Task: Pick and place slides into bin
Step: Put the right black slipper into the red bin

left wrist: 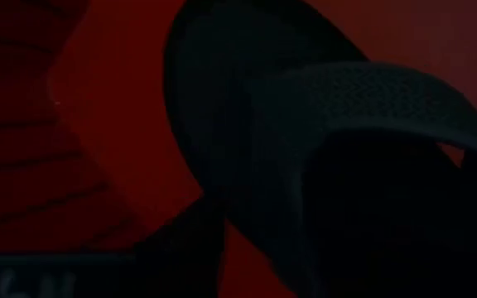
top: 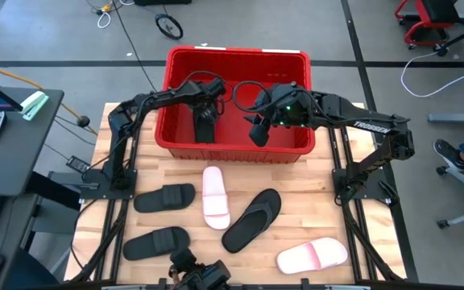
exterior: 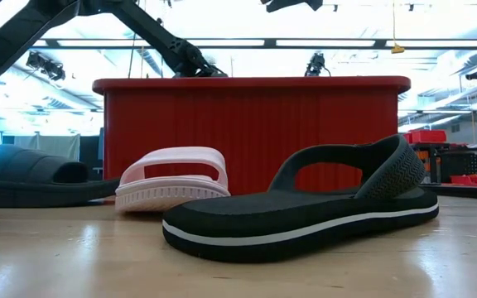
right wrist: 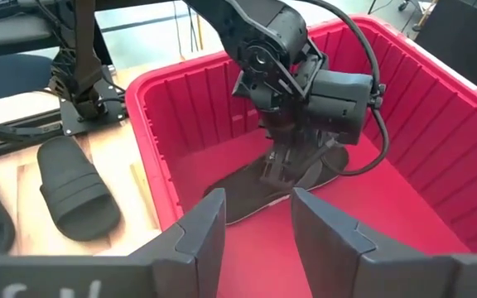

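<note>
The red bin [top: 237, 56] stands at the table's far middle. My left gripper [top: 205, 113] reaches down inside it, closing on a black flip-flop [right wrist: 243, 197] that lies on the bin floor. My right gripper [right wrist: 259, 219] is open and empty, hovering above the bin's right half, just right of the left gripper. On the table lie two black slides [top: 164, 197] [top: 157, 242], two pale pink slides [top: 215, 196] [top: 312, 256] and another black flip-flop [top: 252, 219], each on its sole. My left gripper comes at the flip-flop from above, fingers [right wrist: 273, 165] pointing down at its strap [left wrist: 371, 99]. The gripper's own body hides any contact. The flip-flop's sole [right wrist: 230, 203] rests flat on the bin floor.
The bin's ribbed walls [right wrist: 139, 91] enclose my left gripper. Arm mounts stand on the table's left [top: 115, 181] and right [top: 361, 185] sides. The low view shows the bin's near wall [exterior: 255, 132] behind a pink slide and the flip-flop.
</note>
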{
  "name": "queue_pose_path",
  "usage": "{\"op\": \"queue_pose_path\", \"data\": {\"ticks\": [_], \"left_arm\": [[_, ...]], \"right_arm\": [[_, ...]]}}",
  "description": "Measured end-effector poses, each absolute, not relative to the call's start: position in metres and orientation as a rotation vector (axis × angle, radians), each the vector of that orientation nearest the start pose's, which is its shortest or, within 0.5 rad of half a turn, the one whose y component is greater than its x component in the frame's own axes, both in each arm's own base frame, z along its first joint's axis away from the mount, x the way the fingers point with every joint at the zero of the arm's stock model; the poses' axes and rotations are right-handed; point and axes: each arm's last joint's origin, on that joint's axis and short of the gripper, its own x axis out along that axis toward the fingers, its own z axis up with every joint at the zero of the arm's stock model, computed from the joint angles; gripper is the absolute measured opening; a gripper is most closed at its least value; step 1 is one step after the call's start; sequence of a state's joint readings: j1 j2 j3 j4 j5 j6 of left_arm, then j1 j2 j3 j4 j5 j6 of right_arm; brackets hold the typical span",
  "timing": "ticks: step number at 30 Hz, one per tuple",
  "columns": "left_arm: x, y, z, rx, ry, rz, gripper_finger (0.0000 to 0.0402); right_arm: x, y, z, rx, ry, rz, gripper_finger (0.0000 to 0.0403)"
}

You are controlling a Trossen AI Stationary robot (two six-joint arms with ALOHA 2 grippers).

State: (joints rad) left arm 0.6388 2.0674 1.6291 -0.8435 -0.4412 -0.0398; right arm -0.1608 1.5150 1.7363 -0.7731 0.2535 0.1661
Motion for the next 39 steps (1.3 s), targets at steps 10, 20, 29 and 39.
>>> {"op": "queue_pose_path", "data": {"ticks": [10,20,29,39], "left_arm": [[0.327,0.263,0.199,0.004,1.394,0.939,0.0016],[0.323,0.289,0.24,0.085,1.324,1.034,0.0006],[0.299,0.309,0.241,-0.047,1.336,1.116,0.0005],[0.291,0.31,0.224,-0.066,1.358,1.142,0.0015]], "right_arm": [[0.307,-0.057,0.429,0.133,0.528,-0.449,0.0144],[0.307,-0.057,0.428,0.133,0.532,-0.449,0.0143],[0.304,-0.057,0.424,0.179,0.575,-0.467,0.0143],[0.304,-0.057,0.424,0.18,0.577,-0.467,0.0143]]}}
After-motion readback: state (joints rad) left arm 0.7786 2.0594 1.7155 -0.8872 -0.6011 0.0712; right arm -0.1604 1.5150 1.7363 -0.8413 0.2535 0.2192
